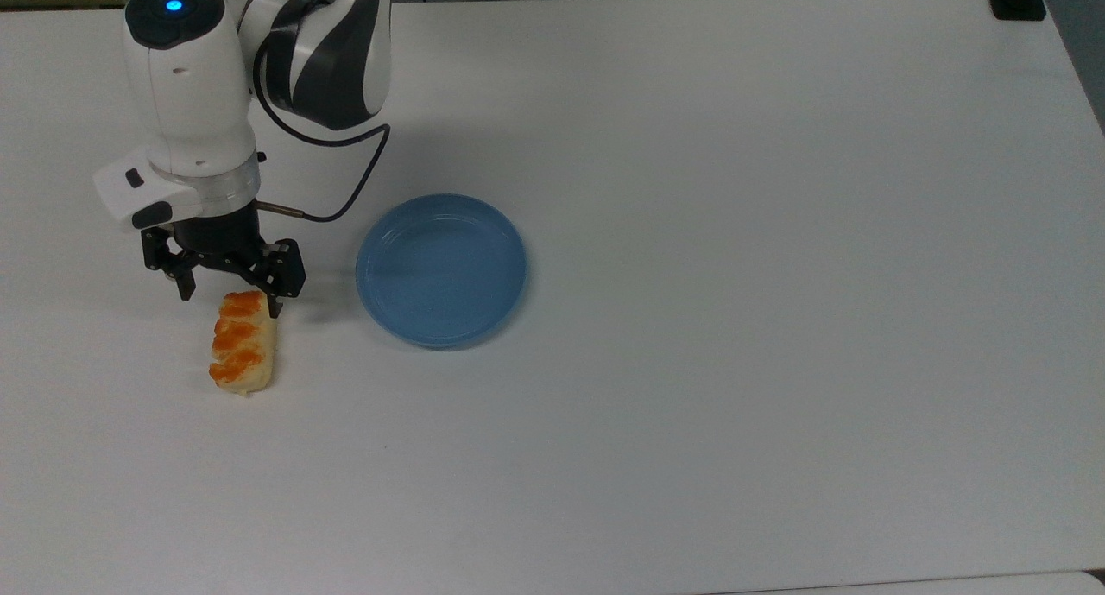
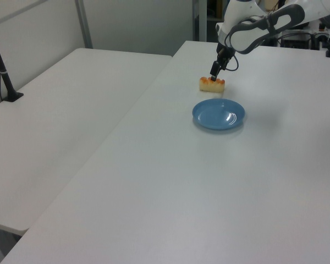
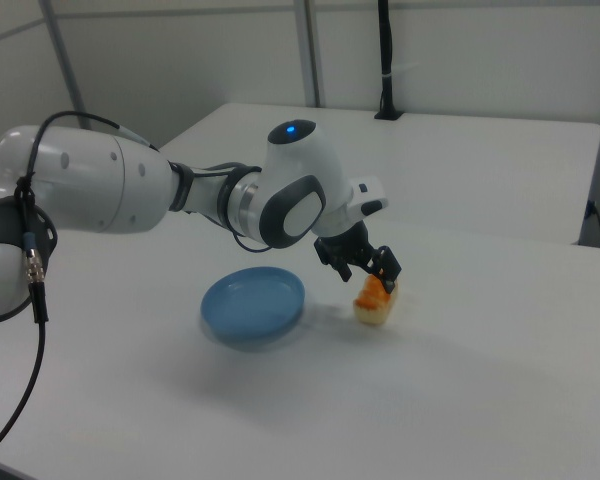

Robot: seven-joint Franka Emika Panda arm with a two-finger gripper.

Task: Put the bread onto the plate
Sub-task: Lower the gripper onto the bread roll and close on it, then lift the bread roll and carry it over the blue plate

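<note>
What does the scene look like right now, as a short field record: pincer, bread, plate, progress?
pincer: open, fingers straddling the far end of the bread, low over it
bread: lying on the white table, not lifted; to the top view's left of the plate
plate: blue, nothing on it, apart from the bread
contact: cannot tell whether the fingers touch the bread
progress: grasp not yet made; bread not on plate

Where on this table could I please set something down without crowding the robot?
Everything on the top view's right of the plate is bare table, as is the near strip below it. Crowded: the claw over the bread.
</note>
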